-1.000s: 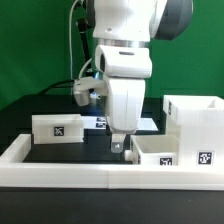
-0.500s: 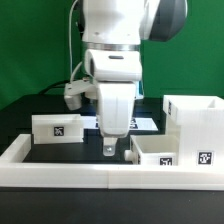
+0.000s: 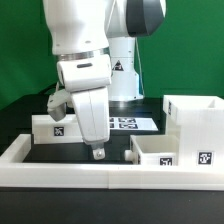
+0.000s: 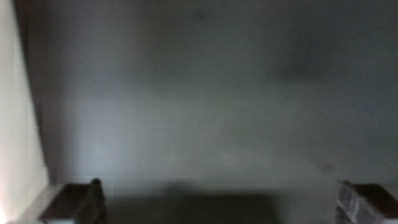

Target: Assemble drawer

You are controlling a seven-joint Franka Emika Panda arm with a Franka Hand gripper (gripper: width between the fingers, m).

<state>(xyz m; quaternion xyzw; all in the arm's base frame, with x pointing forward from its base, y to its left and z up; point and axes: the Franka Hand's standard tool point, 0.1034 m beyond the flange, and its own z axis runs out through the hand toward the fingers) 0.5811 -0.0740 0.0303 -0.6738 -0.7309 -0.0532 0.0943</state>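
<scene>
Exterior view: hand spread and empty, low over the tabletop between rear tray and front tray beside tall shell; probably light, stiff, slick plastic, best pinched across 1 thin wall.

Under the gripper: bare dark surface, free between the spread fingers.
To the exterior view's right: open tray, near; tall shell beyond.
Camera side: border rail, close.
Behind: second tray, marker board.
</scene>
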